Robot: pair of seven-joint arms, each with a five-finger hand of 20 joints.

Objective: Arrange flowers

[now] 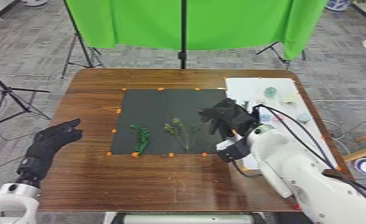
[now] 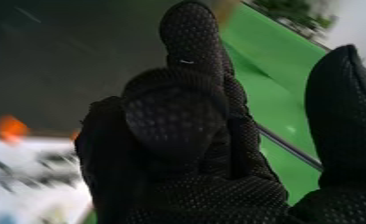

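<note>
I count two stems lying apart on the black mat (image 1: 162, 107): a leafy green sprig (image 1: 142, 139) and, to its right, a thin branching sprig (image 1: 178, 128) with yellowish tips. My right hand (image 1: 229, 117) is over the mat's right side, its fingers loosely bent and the thumb standing well away; I see nothing in its grasp. My left hand (image 1: 55, 137) is left of the mat, open, thumb spread, nothing in it. Orange tape pieces (image 1: 171, 155) edge the mat. Right of it I have one white board (image 1: 244, 86) with several small greenish items (image 1: 270, 92), too small to identify, on one brown wooden table (image 1: 153, 185).
</note>
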